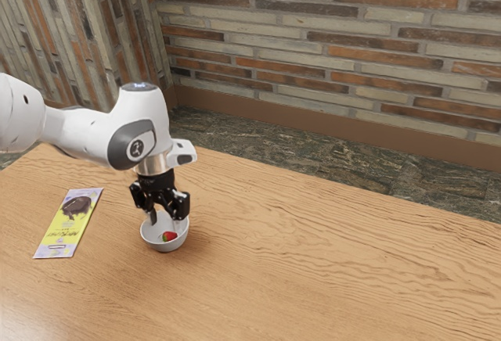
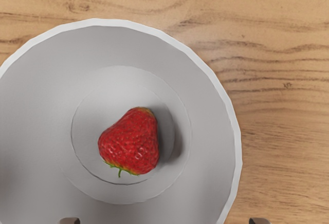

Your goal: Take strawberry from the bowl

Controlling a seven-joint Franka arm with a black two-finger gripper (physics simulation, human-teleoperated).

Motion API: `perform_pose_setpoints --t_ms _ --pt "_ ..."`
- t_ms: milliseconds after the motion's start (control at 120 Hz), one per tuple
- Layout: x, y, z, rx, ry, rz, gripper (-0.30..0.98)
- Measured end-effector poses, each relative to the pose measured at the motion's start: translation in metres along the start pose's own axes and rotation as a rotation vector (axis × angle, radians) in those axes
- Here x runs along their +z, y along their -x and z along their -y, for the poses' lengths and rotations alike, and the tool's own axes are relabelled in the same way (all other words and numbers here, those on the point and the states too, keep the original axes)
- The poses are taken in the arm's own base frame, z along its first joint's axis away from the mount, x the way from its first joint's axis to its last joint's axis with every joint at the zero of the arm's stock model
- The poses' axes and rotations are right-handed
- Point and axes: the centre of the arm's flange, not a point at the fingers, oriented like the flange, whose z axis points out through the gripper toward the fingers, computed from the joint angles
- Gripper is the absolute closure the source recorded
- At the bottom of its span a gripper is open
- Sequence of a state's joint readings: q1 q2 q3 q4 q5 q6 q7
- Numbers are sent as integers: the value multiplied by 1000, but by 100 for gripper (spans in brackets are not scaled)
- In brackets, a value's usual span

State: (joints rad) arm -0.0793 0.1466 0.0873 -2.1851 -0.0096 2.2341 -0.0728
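My gripper [image 1: 166, 221] is over the white bowl [image 1: 163, 245], its fingers apart and their tips down at the bowl's opening. A red strawberry [image 1: 169, 236] lies at the bottom of the bowl, below the fingers. In the wrist view the strawberry [image 2: 131, 143] rests on its side on the round base of the bowl [image 2: 205, 131], green leaf bits along one edge. The tips of my gripper [image 2: 164, 221] show far apart there, with neither touching the strawberry.
A flat yellow and lilac package [image 1: 69, 224] lies on the wooden table [image 1: 313, 255], between the bowl and the exterior view's left edge. Behind the table stands a brick wall [image 1: 337, 52].
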Motion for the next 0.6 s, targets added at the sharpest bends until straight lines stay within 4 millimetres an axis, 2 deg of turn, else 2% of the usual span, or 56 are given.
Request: perform_pose_setpoints --t_ms 125,233,600 --pt "9 -8 17 -31 4 -1 35" --pt "20 -13 16 -30 2 7 37" --pt "41 -28 16 -25 -4 15 40"
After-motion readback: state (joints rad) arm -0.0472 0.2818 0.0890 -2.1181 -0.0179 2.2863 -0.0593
